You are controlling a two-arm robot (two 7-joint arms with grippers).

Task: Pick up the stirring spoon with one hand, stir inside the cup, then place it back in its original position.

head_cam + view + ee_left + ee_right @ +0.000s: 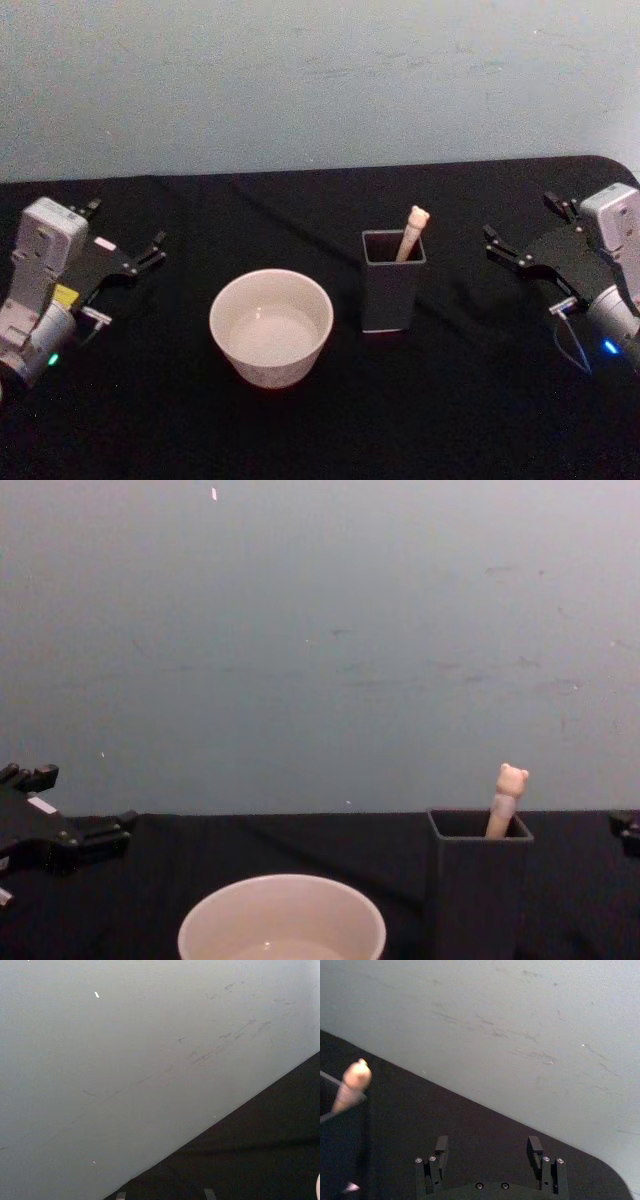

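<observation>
Head view: the stirring spoon [412, 232] is standing in the dark grey square holder [390, 295] at ctr-right of the black desk [450, 410], its peach handle sticking up above the rim and leaning against the far right corner. The cream cup [270, 368] is sitting just beside the holder, on its left, not touching it. The left pincer [125, 228] is hovering at the desk's left edge w/ fingers spread, pinching nothing. The right pincer [522, 218] is hovering at the right edge, likewise spread and empty. Both are well apart from the cup and holder.

Left wrist view: two fingertips [209, 1193] of the left pincer are poking in at the frame's edge, spread apart over bare black desk, w/ a scuffed grey-blue wall [125, 1060] behind.

Right wrist view: the right pincer [488, 1147] is showing its two black fingers wide apart, nothing btwn them. The spoon's bear-head top [356, 1076] is showing farther off.

Chest view: the spoon's bear head [511, 778] is rising above the holder [480, 900] at right. The cup [200, 935] is sitting lower left of it. The left pincer [72, 802] is hanging at the left edge, spread.
</observation>
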